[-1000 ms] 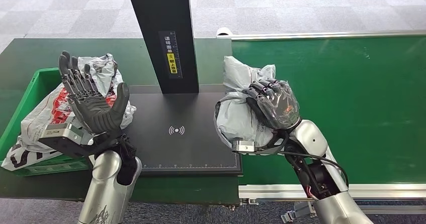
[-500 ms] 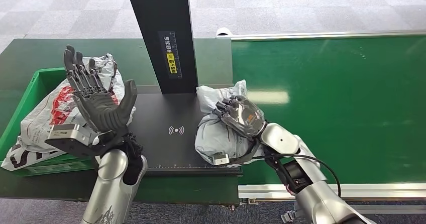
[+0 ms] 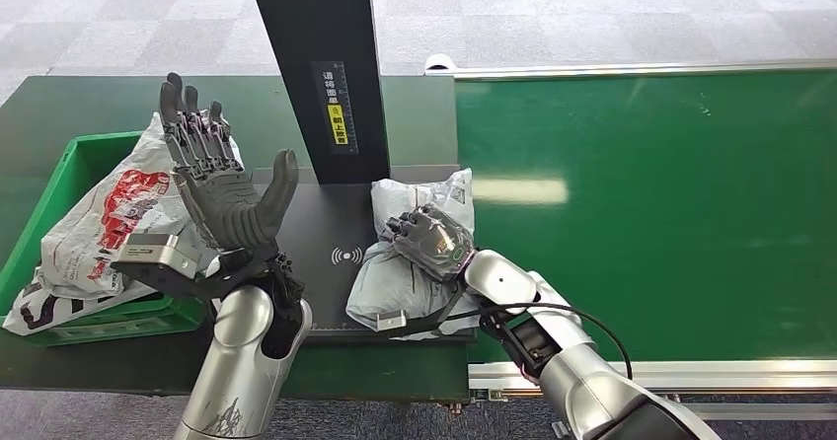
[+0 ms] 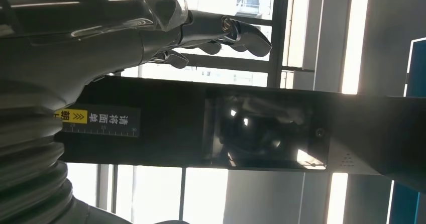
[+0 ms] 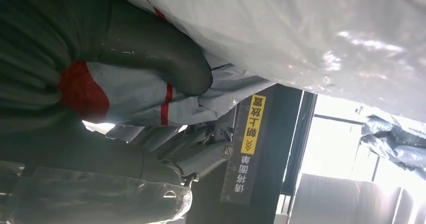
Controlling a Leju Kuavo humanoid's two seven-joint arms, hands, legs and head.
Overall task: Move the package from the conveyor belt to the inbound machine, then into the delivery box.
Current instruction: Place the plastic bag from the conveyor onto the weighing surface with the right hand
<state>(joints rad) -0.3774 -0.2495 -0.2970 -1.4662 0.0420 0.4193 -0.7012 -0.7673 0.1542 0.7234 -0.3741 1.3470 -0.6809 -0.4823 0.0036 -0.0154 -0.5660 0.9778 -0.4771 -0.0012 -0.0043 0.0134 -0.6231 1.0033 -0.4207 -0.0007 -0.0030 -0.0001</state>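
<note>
A grey plastic package (image 3: 415, 262) lies on the black plate of the inbound machine (image 3: 316, 228), to the right of the scan mark. My right hand (image 3: 429, 241) grips it from above; in the right wrist view the thumb (image 5: 166, 66) presses into the grey and red wrapping (image 5: 281, 23). My left hand (image 3: 217, 188) is raised over the plate's left edge, palm up, fingers spread and empty; its fingers (image 4: 221, 30) show in the left wrist view before the machine's black post (image 4: 261, 128). The green delivery box (image 3: 69, 169) stands at the left.
The box holds a white and red bag (image 3: 109, 218) and other wrapped parcels. The machine's black post (image 3: 321, 65) rises behind the plate. The green conveyor belt (image 3: 651, 203) stretches away to the right, with a metal rail (image 3: 642, 373) at its near edge.
My right hand has carried the package leftward and down, off the belt's edge onto the machine plate. My left hand has risen a little and shifted right, still spread.
</note>
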